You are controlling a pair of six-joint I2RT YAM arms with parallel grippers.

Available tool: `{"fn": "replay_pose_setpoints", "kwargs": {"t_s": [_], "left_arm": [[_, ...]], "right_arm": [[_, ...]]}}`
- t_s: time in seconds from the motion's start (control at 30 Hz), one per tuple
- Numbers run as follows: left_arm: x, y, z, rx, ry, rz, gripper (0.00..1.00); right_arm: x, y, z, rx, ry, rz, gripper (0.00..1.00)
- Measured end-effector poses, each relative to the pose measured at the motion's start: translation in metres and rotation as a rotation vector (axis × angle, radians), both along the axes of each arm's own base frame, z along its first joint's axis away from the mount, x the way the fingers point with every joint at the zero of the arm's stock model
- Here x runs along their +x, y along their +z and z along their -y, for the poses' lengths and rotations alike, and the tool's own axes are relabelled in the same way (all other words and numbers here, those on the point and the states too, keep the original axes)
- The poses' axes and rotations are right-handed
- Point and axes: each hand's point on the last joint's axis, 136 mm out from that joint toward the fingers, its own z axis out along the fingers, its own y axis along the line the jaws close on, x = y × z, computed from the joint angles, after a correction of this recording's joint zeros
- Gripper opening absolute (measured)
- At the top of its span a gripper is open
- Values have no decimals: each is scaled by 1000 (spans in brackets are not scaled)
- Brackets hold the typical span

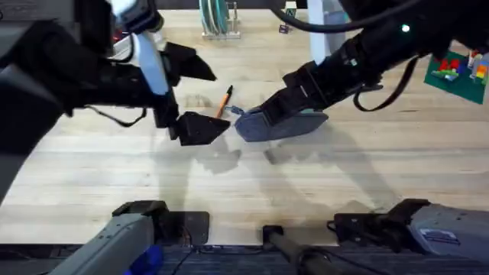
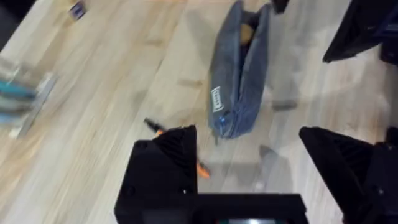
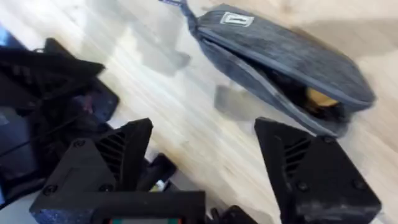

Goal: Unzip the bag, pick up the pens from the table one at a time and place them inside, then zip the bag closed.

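Hovering both arms over the surface [image 1: 114, 191], bag as my landmark. The bag [image 1: 279, 126] lies flat on the wood near the middle, zipper open along its top; through the gap in the right wrist view I see a yellowish patch inside [image 3: 320, 98], and the left wrist view shows the same opening [image 2: 247, 37]. A small label sits on the bag's side near the closed end [image 3: 236, 19]. My right fingers [image 1: 263, 114] hang spread directly above the bag, holding nothing; in the right wrist view the two black fingers [image 3: 311, 162] stand wide apart with the bag beyond them. My left fingers [image 1: 195, 99] are also spread and empty, just beside the bag's closed end. The orange pen [image 1: 224, 101] lies on the surface close to that same end of the bag, black tip pointing away from the bases, tilted; in the left wrist view it is partly hidden behind one left finger [image 2: 165, 162], only the dark tip and a bit of orange showing [image 2: 203, 169]. Coloured building bricks on a green plate [image 1: 454, 72] sit well apart from the bag, off past my right arm.
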Motion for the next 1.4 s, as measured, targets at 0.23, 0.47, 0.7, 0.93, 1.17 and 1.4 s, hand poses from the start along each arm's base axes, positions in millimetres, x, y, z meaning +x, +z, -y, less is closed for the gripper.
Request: {"fn": "replay_pose_setpoints", "kwargs": {"t_s": [0.23, 0.47, 0.7, 0.93, 1.17, 1.4], "left_arm": [[-12, 11, -19, 72, 186, -18, 995], [-41, 13, -25, 96, 271, -80, 995], [-52, 10, -34, 126, 354, -116, 995], [-51, 8, -38, 141, 380, -128, 995], [-51, 8, -38, 144, 385, -129, 995], [-51, 8, -38, 144, 385, -129, 995]], "right_arm": [[0, 5, 27, -108, -42, 73, 997], [-5, 0, 50, -225, -35, 87, 997], [-4, -1, 56, -263, -1, 112, 998], [-1, 0, 56, -269, 23, 134, 955], [-1, 0, 57, -287, 153, 181, 56], [0, 0, 57, -322, 425, 277, 31]]}}
